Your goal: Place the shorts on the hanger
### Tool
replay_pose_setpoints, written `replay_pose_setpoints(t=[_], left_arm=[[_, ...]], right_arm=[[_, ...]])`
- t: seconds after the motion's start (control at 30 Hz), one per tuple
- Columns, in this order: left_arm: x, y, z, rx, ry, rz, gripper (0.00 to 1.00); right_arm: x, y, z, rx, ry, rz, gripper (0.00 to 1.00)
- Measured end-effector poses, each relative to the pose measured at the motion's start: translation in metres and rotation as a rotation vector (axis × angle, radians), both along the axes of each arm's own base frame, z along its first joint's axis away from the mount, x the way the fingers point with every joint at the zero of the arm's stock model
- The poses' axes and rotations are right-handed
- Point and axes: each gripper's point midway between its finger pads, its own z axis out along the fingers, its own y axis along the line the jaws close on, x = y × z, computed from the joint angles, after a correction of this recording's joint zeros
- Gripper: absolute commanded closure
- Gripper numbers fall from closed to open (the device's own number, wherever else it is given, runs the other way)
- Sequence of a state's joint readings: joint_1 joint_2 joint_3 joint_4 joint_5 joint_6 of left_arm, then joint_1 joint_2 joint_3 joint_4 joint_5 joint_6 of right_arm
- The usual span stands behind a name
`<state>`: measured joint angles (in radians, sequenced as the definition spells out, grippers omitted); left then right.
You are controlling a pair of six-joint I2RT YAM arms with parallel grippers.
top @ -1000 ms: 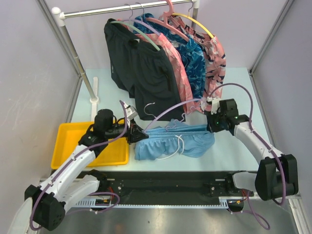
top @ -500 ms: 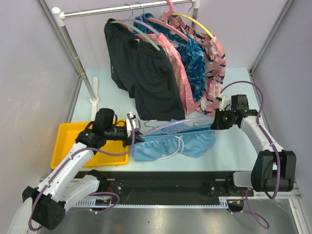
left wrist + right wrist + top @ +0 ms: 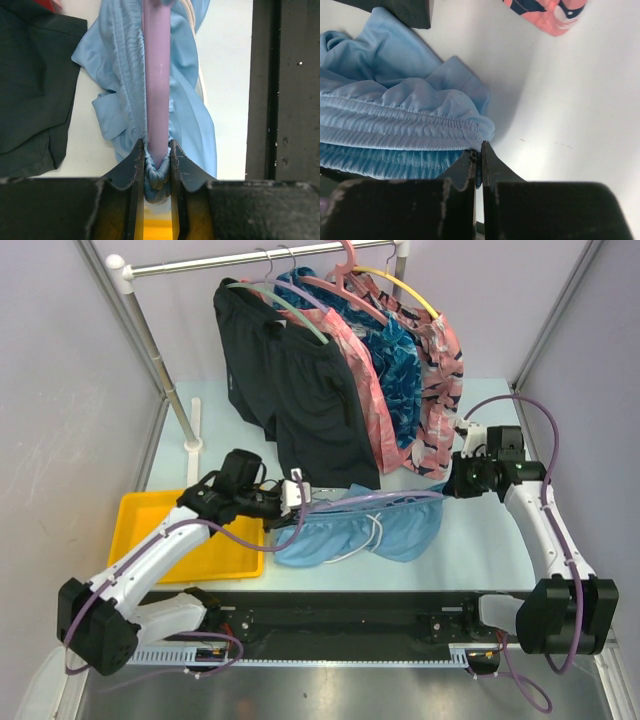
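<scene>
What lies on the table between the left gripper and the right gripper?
The shorts, bunched along the hanger, fill that stretch; the top view shows this.

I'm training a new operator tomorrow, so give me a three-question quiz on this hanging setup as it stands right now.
1. True or false: the left gripper is clamped on the bar of the lavender hanger.
2. What colour are the shorts lying on the table? A. black B. sky-blue C. pink
3. Short answer: how do the jaws of the right gripper stand, open or shut?

Key: 1 true, with blue fabric bunched at the bar's end between the jaws. 2 B. 3 shut, at the corner of the waistband.
</scene>
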<state>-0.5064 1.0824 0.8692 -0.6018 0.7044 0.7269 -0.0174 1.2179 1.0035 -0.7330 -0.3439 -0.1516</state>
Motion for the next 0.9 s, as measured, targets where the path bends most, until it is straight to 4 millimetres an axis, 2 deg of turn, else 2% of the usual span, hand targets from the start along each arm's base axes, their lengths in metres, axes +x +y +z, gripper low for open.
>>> replay_pose_setpoints(t=[0.37, 0.57, 0.7, 0.9], left_arm=[[0.025, -0.022, -0.014, 0.108, 0.018, 0.01, 1.0], [0.022, -0.021, -0.009, 0.091, -0.05, -0.013, 0.99], [0.013, -0.017, 0.006, 0.042, -0.079, -0.014, 1.0], [0.014, -0.013, 0.035, -0.092, -0.044, 0.035, 1.0]], right_arm=[[-0.005, -0.014, 0.022, -0.09, -0.061, -0.036, 1.0], [-0.005, -0.018, 0.023, -0.115, -0.072, -0.034, 1.0], [-0.004, -0.017, 0.021, -0.109, -0.066, -0.028, 1.0], [0.003, -0.014, 0.014, -0.073, -0.057, -0.019, 1.0]])
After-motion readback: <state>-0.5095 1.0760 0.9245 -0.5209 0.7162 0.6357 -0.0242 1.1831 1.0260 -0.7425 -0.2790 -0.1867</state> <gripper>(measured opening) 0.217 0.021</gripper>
